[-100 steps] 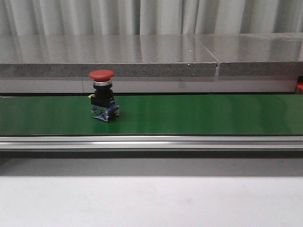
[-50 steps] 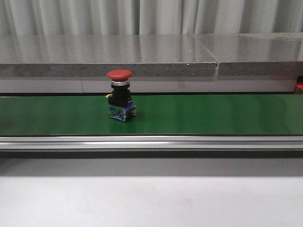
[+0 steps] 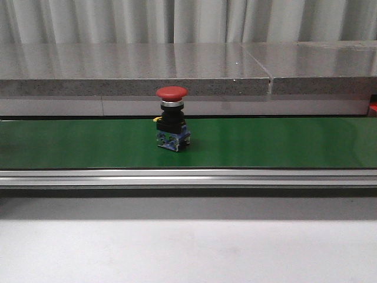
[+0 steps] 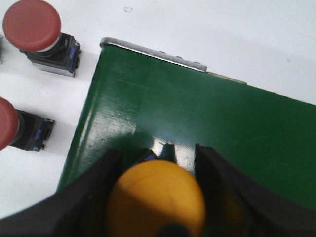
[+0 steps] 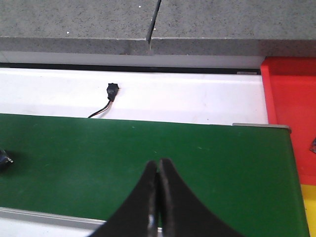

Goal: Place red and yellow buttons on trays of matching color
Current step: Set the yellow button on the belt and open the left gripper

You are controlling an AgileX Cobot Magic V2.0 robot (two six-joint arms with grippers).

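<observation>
A red button (image 3: 172,127) with a black and blue base stands upright on the green belt (image 3: 283,141), a little left of centre in the front view. Neither gripper shows in that view. In the left wrist view my left gripper (image 4: 158,153) is half open around a yellow button (image 4: 155,200), its fingers on either side of the cap, just above the belt's end (image 4: 197,113). My right gripper (image 5: 158,165) is shut and empty above the belt. The red tray (image 5: 291,113) lies just past the belt's other end, with a corner of the yellow tray (image 5: 312,217) beside it.
Two more red buttons (image 4: 34,29) (image 4: 10,126) lie on the white table beside the belt's end. A grey stone ledge (image 3: 177,73) runs behind the belt. A small black plug with a cable (image 5: 112,91) lies on the white strip behind the belt.
The red button has travelled to the right along the belt, staying upright.
</observation>
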